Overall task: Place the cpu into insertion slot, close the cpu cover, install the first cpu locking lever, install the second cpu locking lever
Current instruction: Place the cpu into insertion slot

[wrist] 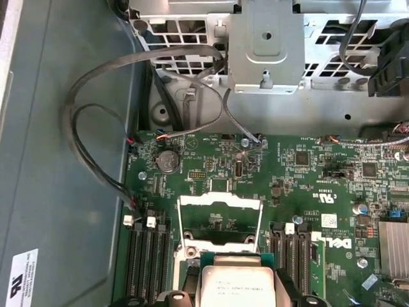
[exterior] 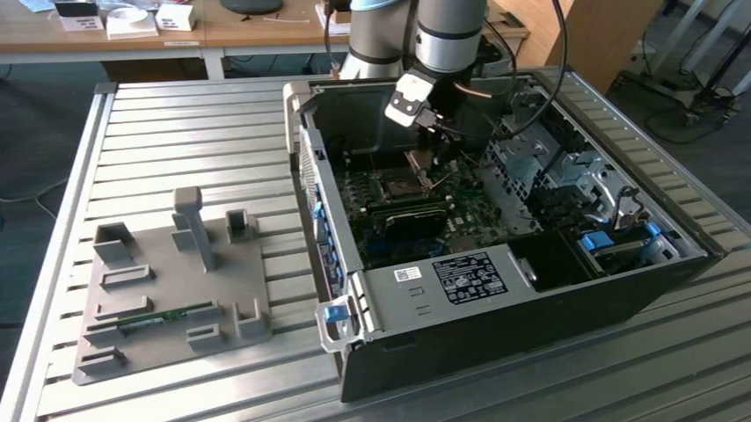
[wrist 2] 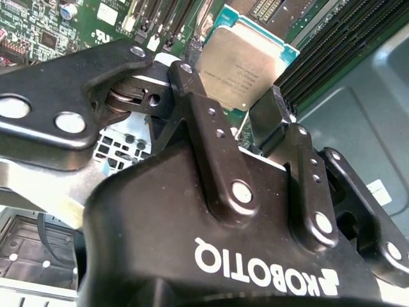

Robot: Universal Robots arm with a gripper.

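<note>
Four steps all remain, I judge: the pincer (wrist 2: 227, 86) pinches the cpu (wrist 2: 246, 64) by its edges above the motherboard (wrist: 307, 166), near the insertion slot (exterior: 399, 187), whose cpu cover (wrist: 220, 201) stands raised, nothing latched.

— We see the cpu (wrist 2: 246, 67) topped in silvery-grey metal, smooth and matt, agreed?
— Agreed. The jaws look to us like black, faintly glossy metal with shiny rivets.
— The cpu cover (wrist: 220, 200) we take for thin bare metal, over the glossy green motherboard (wrist: 307, 166).
— And the tabletop (exterior: 176, 141) is ribbed, dull aluminium; the tray (exterior: 158, 259) is matt grey plastic.
</note>
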